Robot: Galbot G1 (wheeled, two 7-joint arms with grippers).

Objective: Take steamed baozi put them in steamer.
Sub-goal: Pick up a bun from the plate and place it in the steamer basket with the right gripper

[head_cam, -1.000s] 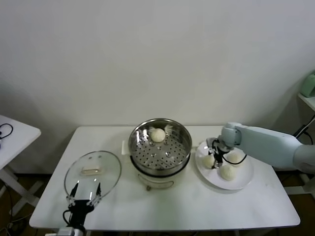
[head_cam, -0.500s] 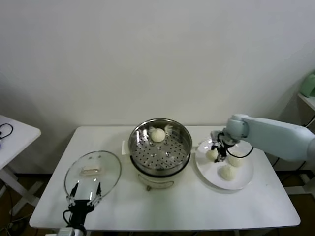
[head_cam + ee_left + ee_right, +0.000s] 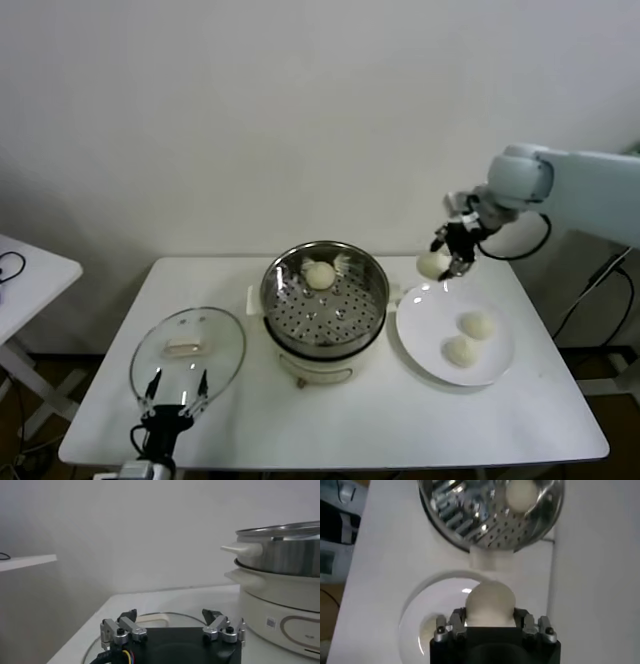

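My right gripper (image 3: 446,262) is shut on a cream-white baozi (image 3: 432,265) and holds it in the air above the far left rim of the white plate (image 3: 430,338), right of the steamer (image 3: 325,298). In the right wrist view the baozi (image 3: 490,603) sits between the jaws, with the steamer (image 3: 470,525) beyond. One baozi (image 3: 320,274) lies on the steamer's perforated tray at the back. Two baozi (image 3: 477,325) (image 3: 461,350) lie on the plate. My left gripper (image 3: 172,392) is open and parked at the table's front left, over the glass lid (image 3: 188,350).
The glass lid with its white handle lies flat left of the steamer. In the left wrist view the steamer's cream-white base (image 3: 280,605) stands beside my left gripper (image 3: 170,622). A small white side table (image 3: 25,275) stands at the far left.
My right gripper closed on a baozi on the plate, lifted it, and moved it up and back towards the steamer side. The plate went from three baozi to two. The left arm stayed still.
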